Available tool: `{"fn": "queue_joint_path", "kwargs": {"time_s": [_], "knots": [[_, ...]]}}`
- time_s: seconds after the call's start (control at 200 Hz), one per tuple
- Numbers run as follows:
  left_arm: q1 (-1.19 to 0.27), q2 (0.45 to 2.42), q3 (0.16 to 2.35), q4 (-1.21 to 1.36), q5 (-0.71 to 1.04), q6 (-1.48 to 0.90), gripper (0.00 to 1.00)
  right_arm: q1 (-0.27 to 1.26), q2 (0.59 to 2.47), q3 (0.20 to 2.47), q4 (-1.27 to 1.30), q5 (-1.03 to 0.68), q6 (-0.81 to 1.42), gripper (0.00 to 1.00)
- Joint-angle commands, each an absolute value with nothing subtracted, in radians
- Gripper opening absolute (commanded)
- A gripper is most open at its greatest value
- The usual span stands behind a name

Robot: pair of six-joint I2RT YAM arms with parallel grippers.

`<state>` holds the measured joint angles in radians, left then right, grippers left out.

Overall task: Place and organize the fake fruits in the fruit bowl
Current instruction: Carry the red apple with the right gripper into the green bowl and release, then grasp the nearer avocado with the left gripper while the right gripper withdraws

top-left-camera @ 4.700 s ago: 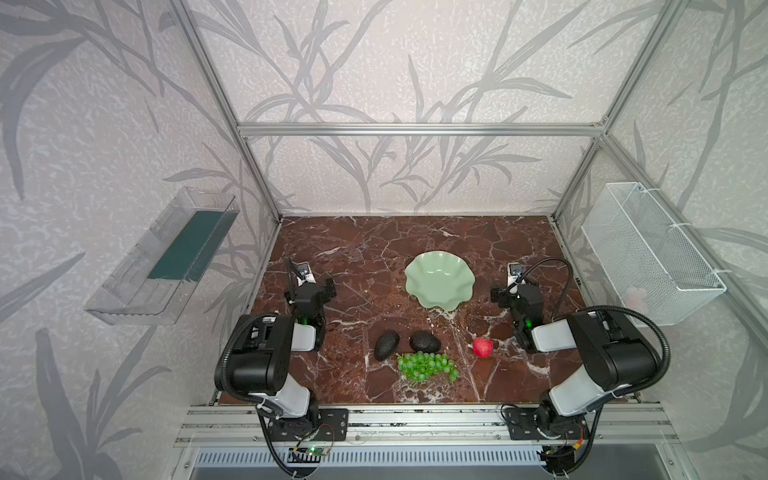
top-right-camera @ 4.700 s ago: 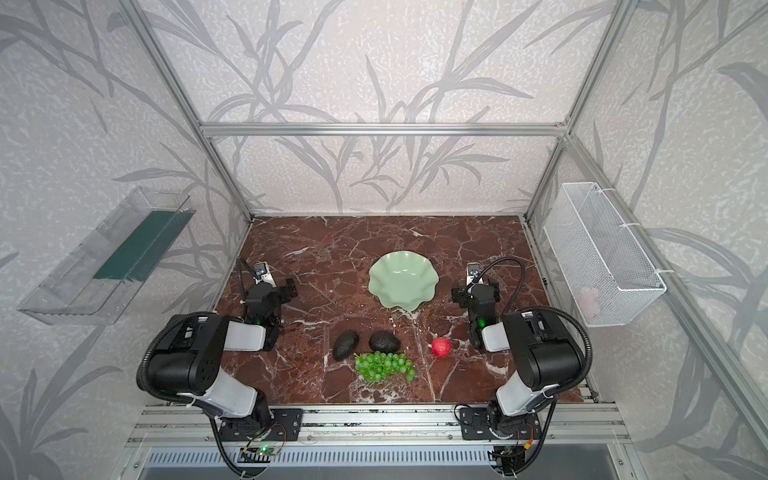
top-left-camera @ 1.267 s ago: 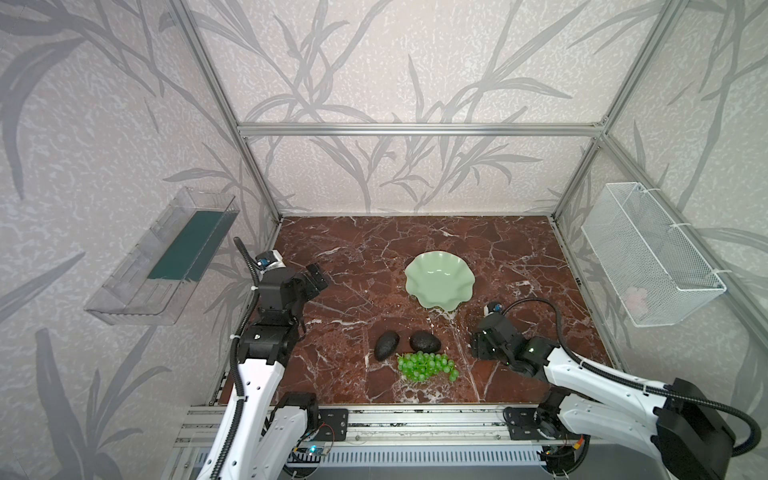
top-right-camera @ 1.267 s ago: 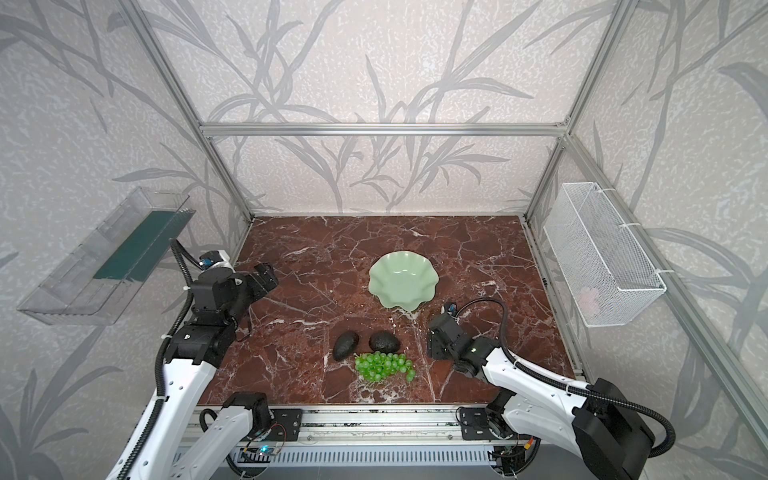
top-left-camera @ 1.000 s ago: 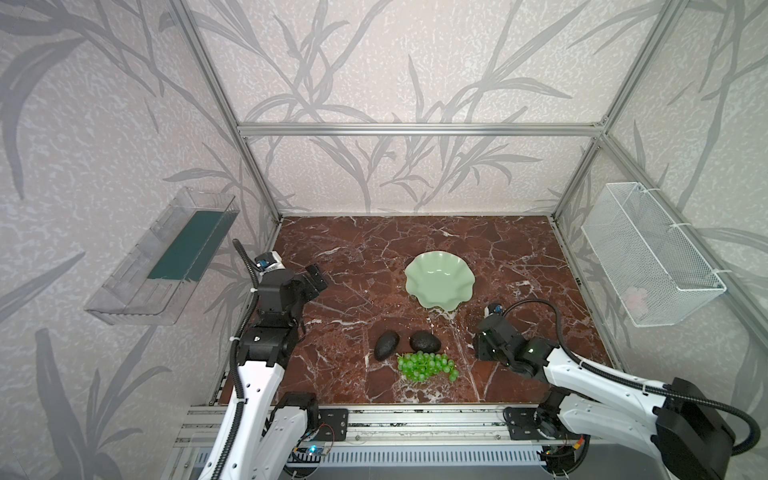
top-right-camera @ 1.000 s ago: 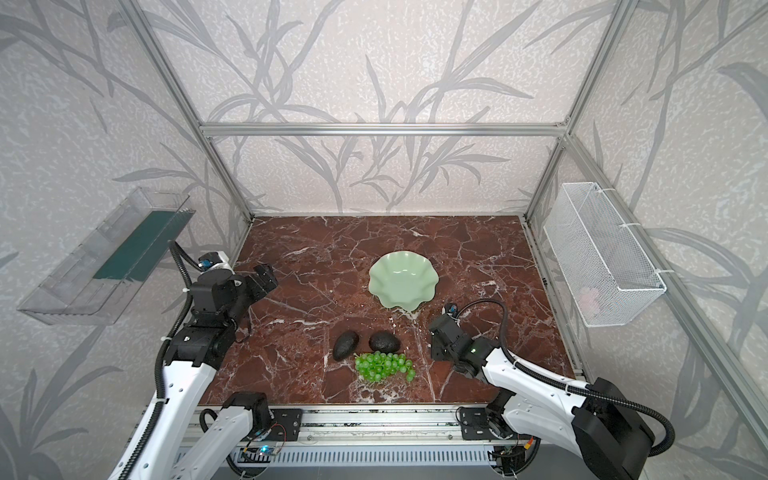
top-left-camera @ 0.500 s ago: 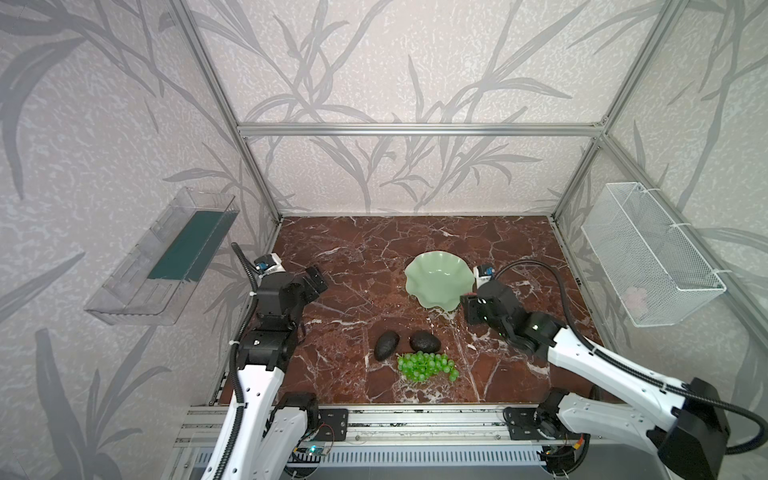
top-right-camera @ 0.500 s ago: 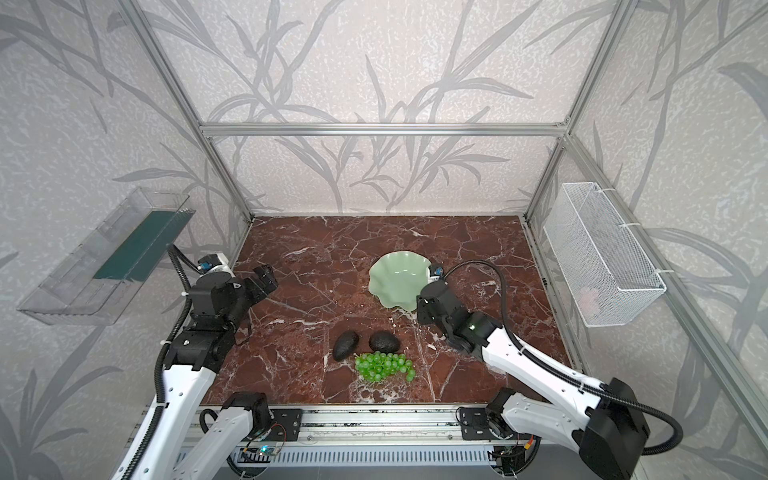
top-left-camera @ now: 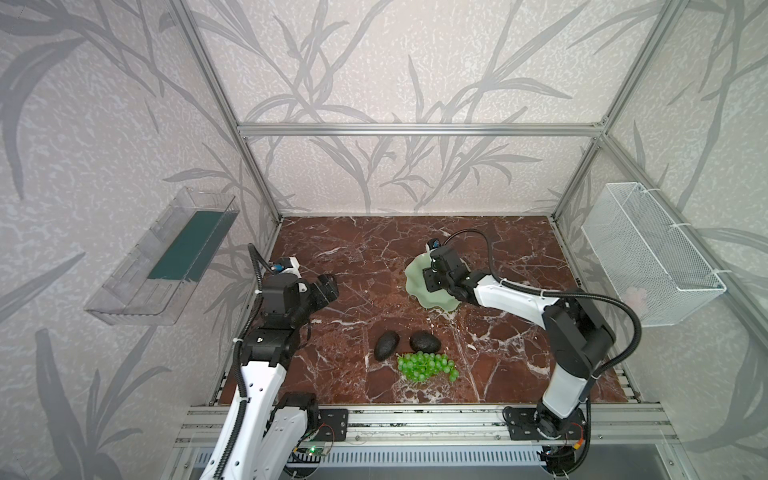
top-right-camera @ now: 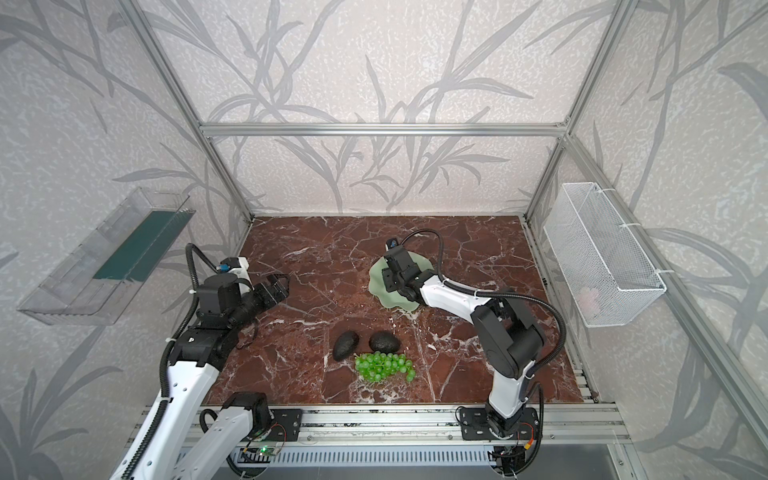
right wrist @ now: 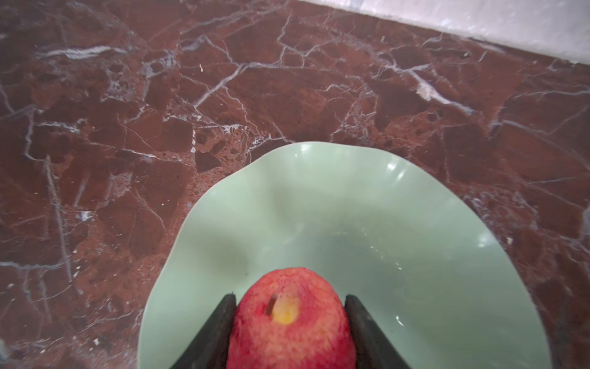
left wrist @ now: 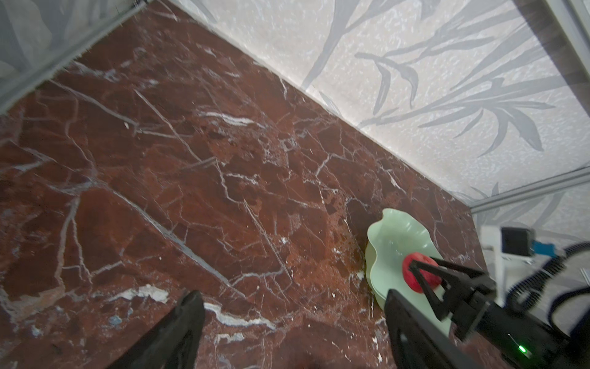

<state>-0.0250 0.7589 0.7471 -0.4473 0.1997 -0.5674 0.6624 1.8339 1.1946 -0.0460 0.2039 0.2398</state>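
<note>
Marble table [top-left-camera: 353, 249], apple [right wrist: 292, 319] over fruit bowl [right wrist: 415, 223]

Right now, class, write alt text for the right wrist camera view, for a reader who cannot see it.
A red apple-like fruit is clamped between the black jaws of the right gripper, above a pale green fruit bowl with a wavy rim. The bowl sits on a red-brown marble table.
</note>
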Motion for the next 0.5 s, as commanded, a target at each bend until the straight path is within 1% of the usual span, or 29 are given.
{"fn": "queue_joint_path", "kwargs": {"time_s": [0.0, 0.22, 0.395, 0.495], "knots": [[-0.031, 0.77, 0.75, -0.498, 0.309, -0.561, 0.86, 0.645, 1.882, 1.232, -0.01, 0.181, 0.207, 0.41], [-0.096, 0.79, 0.722, -0.528, 0.309, -0.559, 0.85, 0.622, 1.972, 1.266, -0.006, 0.17, 0.217, 0.42], [-0.246, 0.834, 0.705, -0.548, 0.232, -0.573, 0.83, 0.617, 2.01, 1.279, -0.002, 0.16, 0.223, 0.46], [-0.303, 0.851, 0.676, -0.538, 0.215, -0.593, 0.83, 0.616, 2.025, 1.275, 0.003, 0.161, 0.234, 0.49]]}}
